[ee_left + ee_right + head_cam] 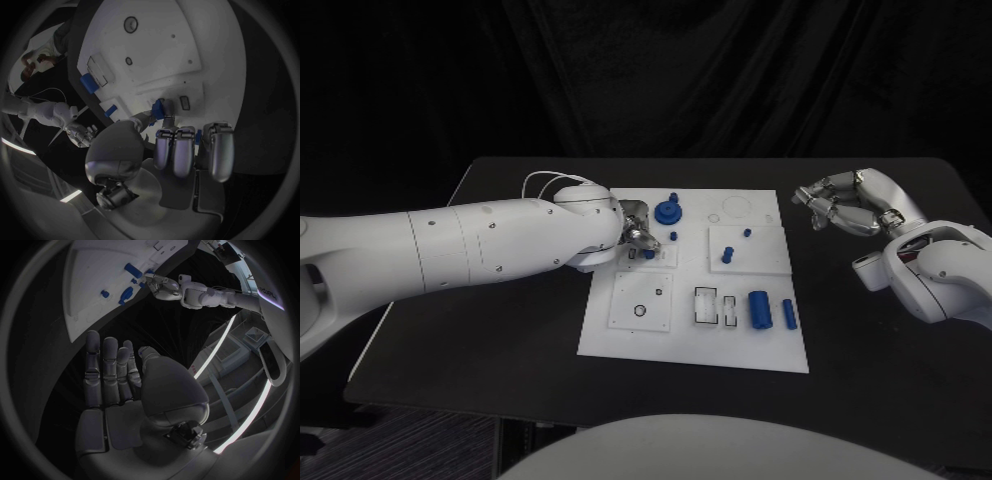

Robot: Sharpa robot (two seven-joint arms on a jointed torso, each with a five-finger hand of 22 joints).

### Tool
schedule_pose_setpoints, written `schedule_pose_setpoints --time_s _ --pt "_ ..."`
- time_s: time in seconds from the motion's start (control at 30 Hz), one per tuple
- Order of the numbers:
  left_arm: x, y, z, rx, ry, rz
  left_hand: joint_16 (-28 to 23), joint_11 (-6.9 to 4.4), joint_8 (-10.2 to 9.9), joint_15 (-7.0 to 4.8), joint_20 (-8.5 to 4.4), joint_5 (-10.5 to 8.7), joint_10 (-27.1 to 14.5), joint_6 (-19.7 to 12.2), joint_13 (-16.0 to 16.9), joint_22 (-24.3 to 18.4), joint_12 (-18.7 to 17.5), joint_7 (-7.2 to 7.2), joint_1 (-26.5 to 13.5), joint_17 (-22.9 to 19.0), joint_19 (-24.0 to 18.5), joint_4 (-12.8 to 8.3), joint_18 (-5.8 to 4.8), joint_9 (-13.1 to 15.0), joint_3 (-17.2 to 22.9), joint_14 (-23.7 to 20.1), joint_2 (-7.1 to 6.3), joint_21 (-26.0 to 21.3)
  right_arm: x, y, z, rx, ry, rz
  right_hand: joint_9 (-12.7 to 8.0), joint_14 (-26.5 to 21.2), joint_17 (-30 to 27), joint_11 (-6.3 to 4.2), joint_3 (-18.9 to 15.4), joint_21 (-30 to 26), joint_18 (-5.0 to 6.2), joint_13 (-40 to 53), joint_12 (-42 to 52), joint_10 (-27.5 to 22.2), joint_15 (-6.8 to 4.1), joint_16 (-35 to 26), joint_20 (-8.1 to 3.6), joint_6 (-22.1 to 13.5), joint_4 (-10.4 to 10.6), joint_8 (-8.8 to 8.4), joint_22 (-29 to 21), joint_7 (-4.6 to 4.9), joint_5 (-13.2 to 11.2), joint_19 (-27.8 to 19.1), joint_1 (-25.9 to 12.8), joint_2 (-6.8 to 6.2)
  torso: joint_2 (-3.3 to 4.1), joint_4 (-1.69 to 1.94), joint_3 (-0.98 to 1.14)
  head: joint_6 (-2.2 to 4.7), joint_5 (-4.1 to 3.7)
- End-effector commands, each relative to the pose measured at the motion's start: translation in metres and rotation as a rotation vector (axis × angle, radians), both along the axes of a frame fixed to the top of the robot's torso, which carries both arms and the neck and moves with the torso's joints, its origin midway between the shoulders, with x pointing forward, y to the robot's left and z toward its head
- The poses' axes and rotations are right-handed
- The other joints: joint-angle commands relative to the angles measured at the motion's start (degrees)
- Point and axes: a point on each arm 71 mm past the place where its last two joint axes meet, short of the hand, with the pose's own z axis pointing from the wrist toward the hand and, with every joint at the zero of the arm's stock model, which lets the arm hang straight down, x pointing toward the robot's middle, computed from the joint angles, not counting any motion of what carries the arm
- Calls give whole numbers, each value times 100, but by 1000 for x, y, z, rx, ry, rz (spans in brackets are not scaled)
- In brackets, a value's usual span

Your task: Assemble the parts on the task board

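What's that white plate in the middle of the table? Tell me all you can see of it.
The task board is a flat white rectangular plate that looks like plastic, lying on the black table. It carries raised white panels with cut-out slots and round holes. Small blue parts lie or stand on it, among them a round gear-like piece near its far edge. The left hand reaches over its far left part, fingers at a blue piece there; whether it grips is unclear.

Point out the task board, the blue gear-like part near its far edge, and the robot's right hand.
task board point(661, 335): head view, bare near-left area.
blue gear-like part point(671, 213): head view, its round top.
right hand point(845, 203): head view, middle of the hand.
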Motion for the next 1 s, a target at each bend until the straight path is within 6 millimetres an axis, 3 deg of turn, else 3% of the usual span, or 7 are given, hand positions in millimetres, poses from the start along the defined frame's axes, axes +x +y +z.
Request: schedule_pose_setpoints --time_s 0.03,0.5,0.67,0.93,1.0 --pt "-3 -3 -4 -15 6 -26 15 -6 -13 -31 3 -20 604 -40 1506 525 20 -19 -28 1510 -25 26 61 4 20 605 30 -21 0 0 -2 -6 18 -5 -9 53 5 -6 26 -32 61 10 35 42 6 34 2 9 5 21 2 -41 19 22 64 -10 2 -2 1 0 14" --pt "-3 1 -7 4 24 -18 15 -2 -39 -28 7 -101 604 -50 1506 508 20 -15 -34 1510 -36 33 65 17 24 605 41 -40 0 -1 -3 -7 23 -5 -10 69 21 -7 29 -33 62 15 44 56 4 48 1 9 5 22 3 -41 18 27 62 -10 0 0 2 0 10" --pt "-3 3 -8 15 32 -13 15 1 -78 -24 13 -602 604 -2 1506 515 20 -16 -120 1510 -22 127 64 82 -87 605 28 -57 0 -1 -3 -7 27 -5 -10 76 27 -7 30 -33 62 28 56 73 4 53 0 9 5 22 3 -41 17 29 61 -10 1 0 -1 0 20" --pt "-3 6 -7 10 23 0 15 -17 -47 -35 6 -534 604 43 1506 525 20 -41 -52 1510 -12 84 62 144 -81 605 33 -56 -1 -1 -4 -8 29 -5 -10 85 34 -8 31 -32 62 29 61 81 2 60 0 9 5 22 4 -42 15 33 61 -9 0 3 0 0 14" --pt "-3 6 -7 11 23 2 15 -17 -42 -39 3 -602 604 47 1506 529 20 -38 -83 1510 -7 120 61 180 -127 605 20 -57 -1 -1 -4 -8 30 -5 -10 85 34 -8 31 -32 62 29 61 81 2 60 0 9 5 22 4 -42 15 33 61 -9 -1 4 0 0 14"
